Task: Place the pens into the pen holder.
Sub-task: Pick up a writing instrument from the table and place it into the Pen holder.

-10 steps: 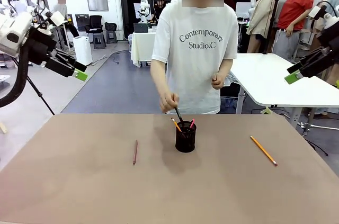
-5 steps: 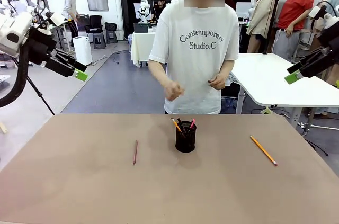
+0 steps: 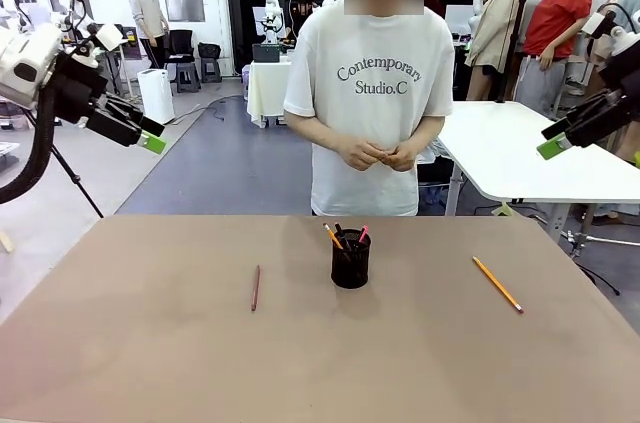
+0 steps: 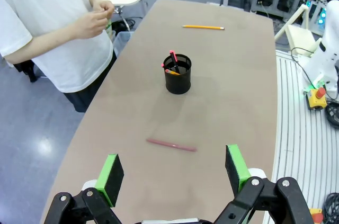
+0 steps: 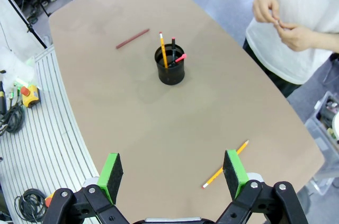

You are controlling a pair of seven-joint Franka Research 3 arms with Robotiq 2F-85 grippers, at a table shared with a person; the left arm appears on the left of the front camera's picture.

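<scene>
The black mesh pen holder (image 3: 350,261) stands mid-table with an orange pencil (image 3: 333,236), a dark pen and a pink-ended pen (image 3: 361,234) sticking out of it. A reddish-brown pen (image 3: 255,287) lies on the table to its left. To its right lies a yellow-orange pencil (image 3: 497,284). My left gripper (image 3: 150,135) hangs open, high off the table's left side. My right gripper (image 3: 553,139) hangs open, high at the right. The left wrist view looks down past that gripper (image 4: 174,170) at the reddish pen (image 4: 171,145) and holder (image 4: 177,75). Below the right gripper (image 5: 172,172) lies the yellow pencil (image 5: 225,171), with the holder (image 5: 170,68) beyond.
A person stands at the far edge of the brown table (image 3: 150,363) with both hands (image 3: 378,154) clasped at the waist, off the table. A white table (image 3: 520,148) stands behind at the right.
The person's hand let go of a dark pen in the holder, pulled back, and now joins the other hand at the waist. Neither arm has moved.
</scene>
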